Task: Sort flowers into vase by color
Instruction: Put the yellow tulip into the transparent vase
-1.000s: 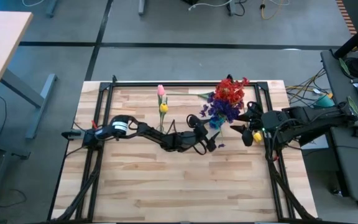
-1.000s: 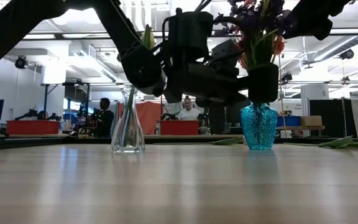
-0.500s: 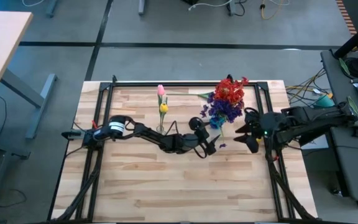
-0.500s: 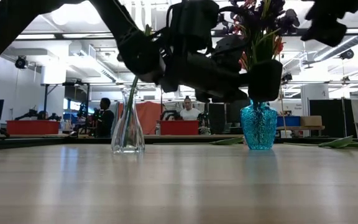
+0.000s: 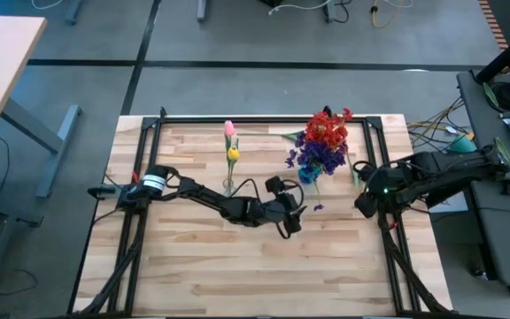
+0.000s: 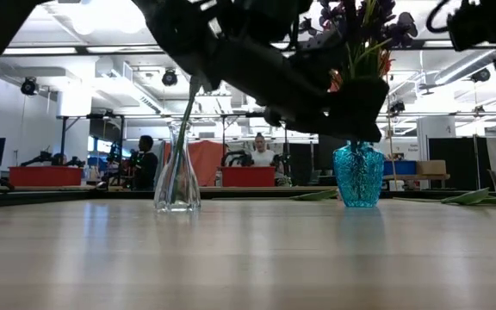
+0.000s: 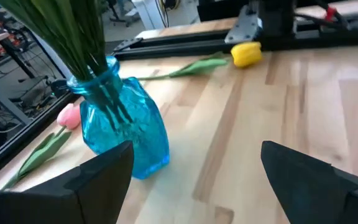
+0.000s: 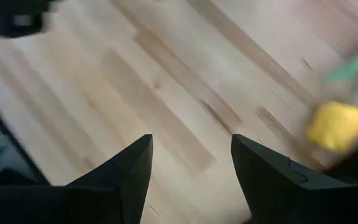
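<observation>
Two vases filled, loose tulips on the wood; both of your claws hang spread and empty.

Your purple and red flowers (image 5: 322, 142) stand stems-down in the faceted blue glass vase (image 7: 126, 127), blossoms up; a pink and a yellow tulip (image 5: 231, 140) rise upright from the clear vase (image 6: 177, 182). A loose yellow bud (image 7: 246, 53) lies flat, its stem pointing toward the table's (image 5: 237, 266) far edge. Your left gripper (image 7: 191, 168) hovers near the blue vase. Your right gripper (image 8: 188, 168) sits over blurred planks at the right edge.
</observation>
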You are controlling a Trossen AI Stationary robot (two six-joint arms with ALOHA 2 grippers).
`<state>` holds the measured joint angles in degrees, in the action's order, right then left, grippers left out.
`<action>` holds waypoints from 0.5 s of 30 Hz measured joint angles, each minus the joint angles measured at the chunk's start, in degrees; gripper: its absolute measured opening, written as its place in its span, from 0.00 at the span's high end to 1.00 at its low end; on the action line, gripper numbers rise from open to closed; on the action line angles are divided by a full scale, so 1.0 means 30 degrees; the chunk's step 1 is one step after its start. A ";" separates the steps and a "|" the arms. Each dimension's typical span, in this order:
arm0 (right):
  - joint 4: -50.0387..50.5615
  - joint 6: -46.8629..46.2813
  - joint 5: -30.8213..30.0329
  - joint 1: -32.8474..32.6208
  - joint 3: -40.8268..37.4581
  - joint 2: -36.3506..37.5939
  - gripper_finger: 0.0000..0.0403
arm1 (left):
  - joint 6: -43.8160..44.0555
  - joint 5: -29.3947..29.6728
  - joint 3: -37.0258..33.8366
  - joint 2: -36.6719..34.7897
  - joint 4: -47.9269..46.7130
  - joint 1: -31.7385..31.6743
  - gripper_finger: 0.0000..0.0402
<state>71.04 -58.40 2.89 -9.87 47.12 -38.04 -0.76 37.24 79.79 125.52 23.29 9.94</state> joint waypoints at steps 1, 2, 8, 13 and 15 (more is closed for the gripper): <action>0.0253 -0.0392 -0.0238 0.0000 -0.0076 0.0000 0.48 | -0.0004 0.0187 0.0000 -0.0104 -0.0306 0.0148 0.17; 0.0389 -0.0754 -0.0512 0.0000 -0.0177 0.0000 0.48 | -0.0014 0.0410 0.0000 -0.0224 -0.0537 0.0305 0.17; 0.0250 -0.2082 -0.1252 0.0000 -0.1332 -0.0601 0.48 | -0.0231 0.1648 -0.0048 -0.1062 -0.1505 0.1318 0.17; 0.0082 -0.1997 -0.1522 -0.0002 -0.2086 -0.2027 0.48 | -0.0515 0.2881 -0.0673 -0.2340 -0.1883 0.2442 0.17; 0.0119 -0.1970 -0.1513 -0.0080 -0.2064 -0.2744 0.48 | -0.0576 0.3483 -0.0992 -0.3030 -0.2171 0.2935 0.17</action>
<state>71.40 -64.31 -1.65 -10.11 40.93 -46.27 -2.49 47.69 76.81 116.43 16.77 18.75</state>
